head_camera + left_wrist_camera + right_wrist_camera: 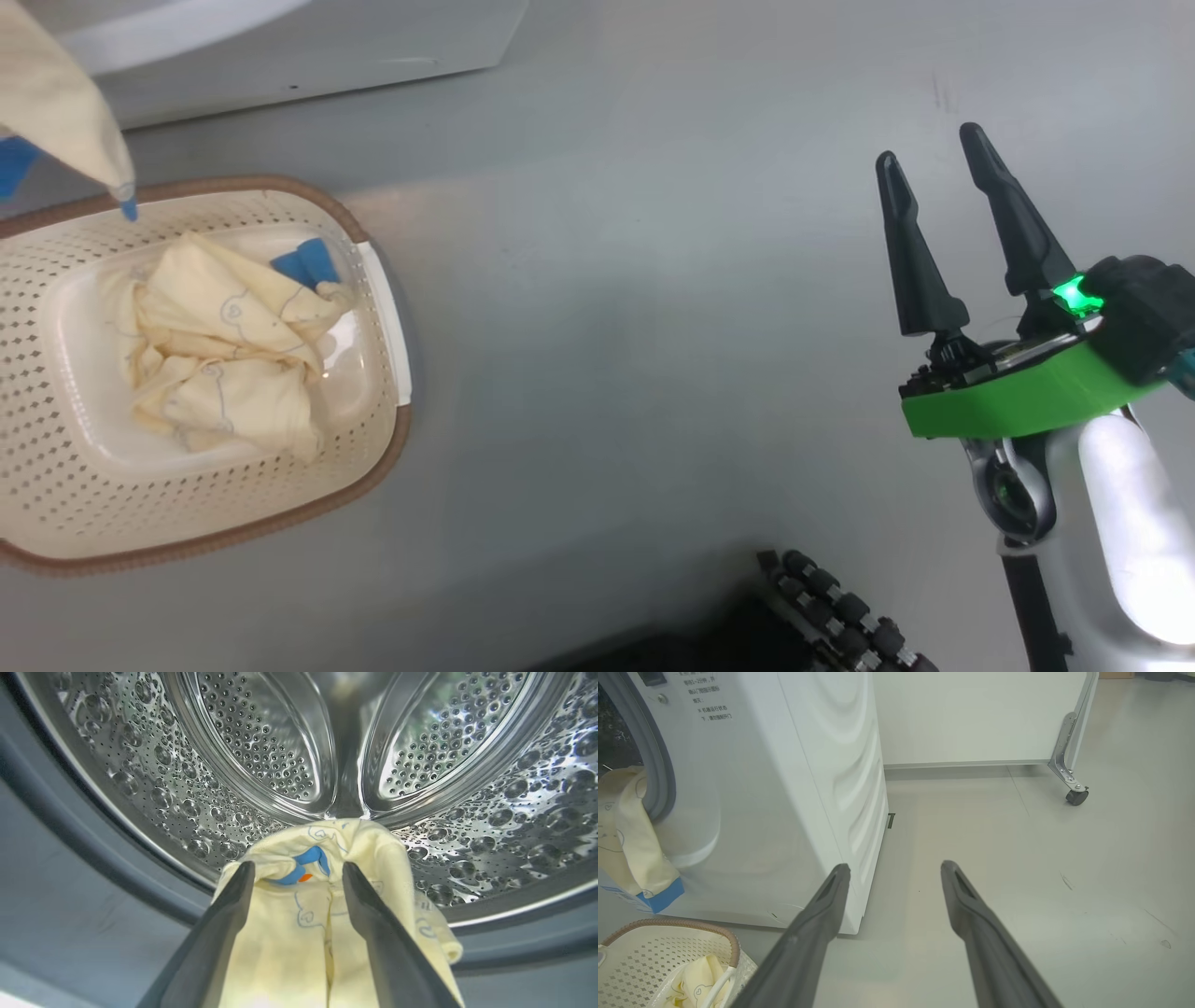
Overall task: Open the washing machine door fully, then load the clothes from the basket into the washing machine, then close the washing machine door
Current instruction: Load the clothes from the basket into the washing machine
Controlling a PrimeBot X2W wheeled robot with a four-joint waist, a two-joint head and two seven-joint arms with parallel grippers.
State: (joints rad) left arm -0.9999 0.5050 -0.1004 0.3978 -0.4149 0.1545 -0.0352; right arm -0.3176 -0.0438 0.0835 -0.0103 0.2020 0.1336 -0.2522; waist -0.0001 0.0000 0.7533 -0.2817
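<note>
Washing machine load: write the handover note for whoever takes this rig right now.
Left pincer: open at the drum mouth, first garment lying between its jaws and hanging out over the gasket.
Right pincer: open, empty, over the floor.
Basket: on the floor by the washing machine, second garment crumpled inside.
Done: machine opened, first garment at the mouth.
Left: push it in, load the second, close the door.

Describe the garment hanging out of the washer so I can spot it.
Find the big white washing machine. From the lower lip of its round opening a cream-yellow garment hangs down the front. Unlike the crumpled clothes in the basket, it dangles, ending in a blue cuff.
</note>
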